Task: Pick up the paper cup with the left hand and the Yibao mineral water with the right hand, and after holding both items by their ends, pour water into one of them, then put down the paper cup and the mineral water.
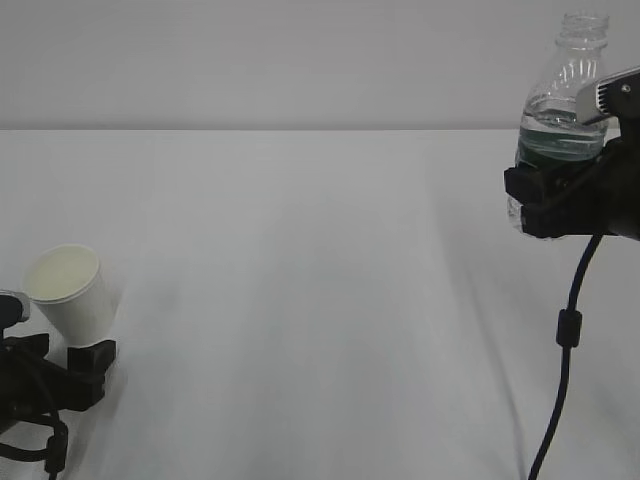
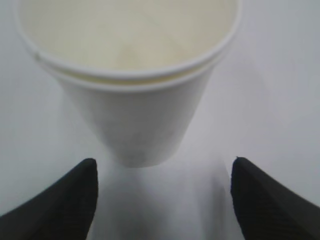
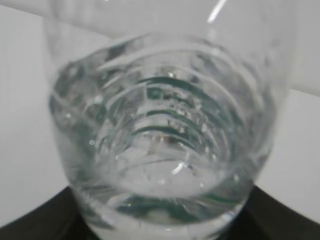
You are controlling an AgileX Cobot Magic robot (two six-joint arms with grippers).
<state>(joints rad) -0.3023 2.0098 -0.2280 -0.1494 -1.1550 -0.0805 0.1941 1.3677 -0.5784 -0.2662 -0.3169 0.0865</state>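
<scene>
The paper cup (image 1: pixel 72 290) sat at the left edge of the exterior view, tilted so that its cream-coloured mouth leaned up and to the left, its narrow base meeting the black fingers of the left hand (image 1: pixel 85 362). In the left wrist view the paper cup (image 2: pixel 131 82) filled the upper frame, and the 2 black fingertips (image 2: pixel 65 197) stood wide apart on either side of its base, with pale surface showing between each tip and the cup wall. That claw was spread wide and touched nothing there; whether the cup rested on the table (image 1: pixel 320 300) or on some part of the gripper could not be told.

The Yibao mineral water (image 1: pixel 560 105) stood upright and lifted off the table at the right, uncapped, its dark green label just above the black jaws of the right hand (image 1: pixel 545 200). The right wrist view showed the bottle (image 3: pixel 165 130) pressed between dark jaws at its lower end, with the water (image 3: pixel 160 165) clear inside it. That gripper was closed on the bottle at about bottle width.

As a judgement, the bottle pickup looked done, while the cup was not yet firmly taken. The 2 items were well apart, so bringing them together, pouring and setting both down all seemed left to do.
</scene>
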